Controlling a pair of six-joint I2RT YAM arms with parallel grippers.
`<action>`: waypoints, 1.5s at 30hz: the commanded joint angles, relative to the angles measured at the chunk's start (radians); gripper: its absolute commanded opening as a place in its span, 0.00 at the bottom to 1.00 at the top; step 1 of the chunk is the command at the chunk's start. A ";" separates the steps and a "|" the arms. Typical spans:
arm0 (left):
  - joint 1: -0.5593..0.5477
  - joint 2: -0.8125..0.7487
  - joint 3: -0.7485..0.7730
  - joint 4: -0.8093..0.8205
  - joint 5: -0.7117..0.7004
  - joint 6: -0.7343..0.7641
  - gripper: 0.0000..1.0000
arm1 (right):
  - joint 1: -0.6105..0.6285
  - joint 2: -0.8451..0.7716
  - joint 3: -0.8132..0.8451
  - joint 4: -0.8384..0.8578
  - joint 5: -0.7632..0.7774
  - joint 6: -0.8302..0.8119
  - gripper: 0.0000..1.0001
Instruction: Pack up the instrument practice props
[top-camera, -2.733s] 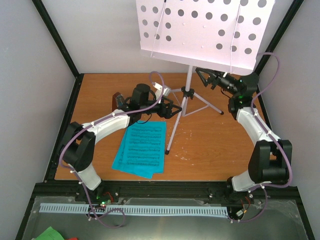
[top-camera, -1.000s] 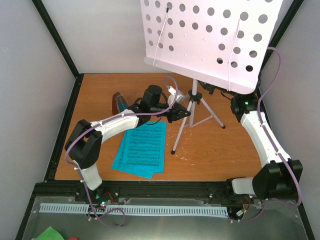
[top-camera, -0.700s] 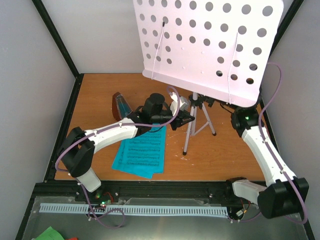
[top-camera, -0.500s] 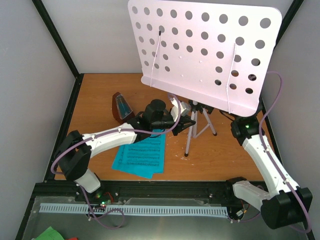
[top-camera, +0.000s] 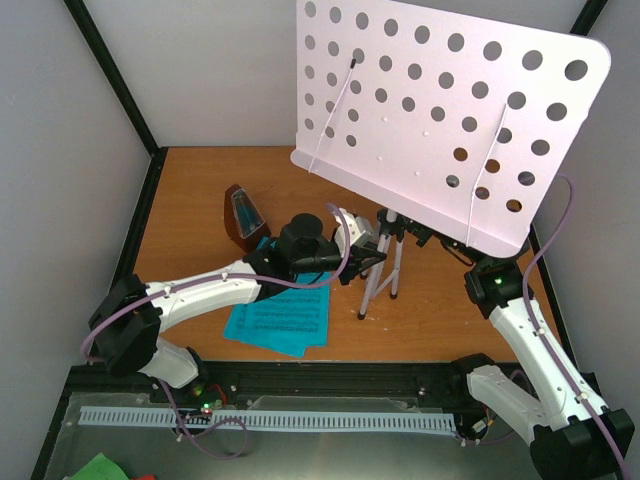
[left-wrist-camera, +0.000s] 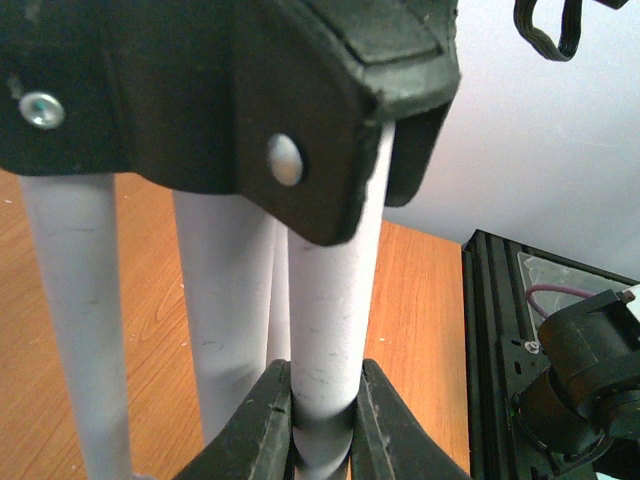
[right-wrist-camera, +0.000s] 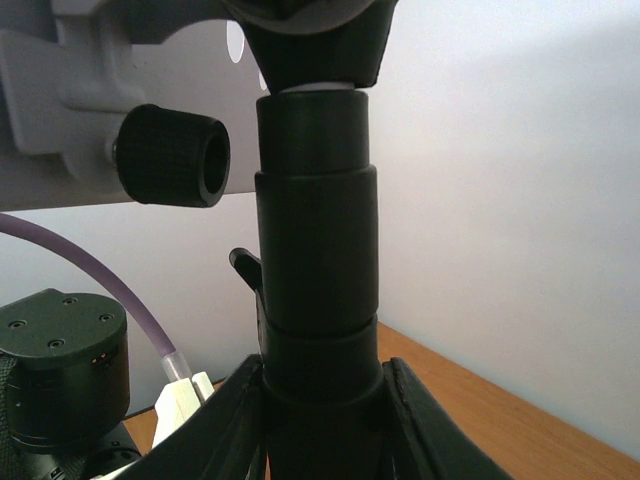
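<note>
The pale silver music stand stands mid-table, its perforated desk tilted and filling the upper right of the top view. Its tripod legs are drawn close together. My left gripper is shut on one pale leg tube, which sits pinched in my left gripper. My right gripper is shut on the stand's black shaft collar; from above the desk hides it. The red-brown metronome stands at the left. Cyan sheet-music pages lie partly under my left arm.
White walls close in the table on three sides. A black frame rail runs along the near edge, with a white slotted strip below it. A black clamp knob juts out beside the shaft. Something green lies at the bottom left.
The tripod legs have folded in from a wide spread. The desk has swung right and tipped flatter. My left arm has stretched right; my right arm has drawn back toward its base.
</note>
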 joint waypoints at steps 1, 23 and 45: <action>0.026 -0.064 0.011 0.265 -0.044 -0.030 0.00 | 0.032 -0.023 -0.054 -0.038 -0.065 0.047 0.03; 0.024 -0.034 -0.079 0.253 0.077 0.018 0.00 | 0.032 -0.114 -0.194 -0.127 0.024 -0.025 0.81; 0.003 0.007 -0.045 0.223 0.119 0.042 0.00 | 0.041 0.040 -0.254 0.009 0.027 -0.021 0.83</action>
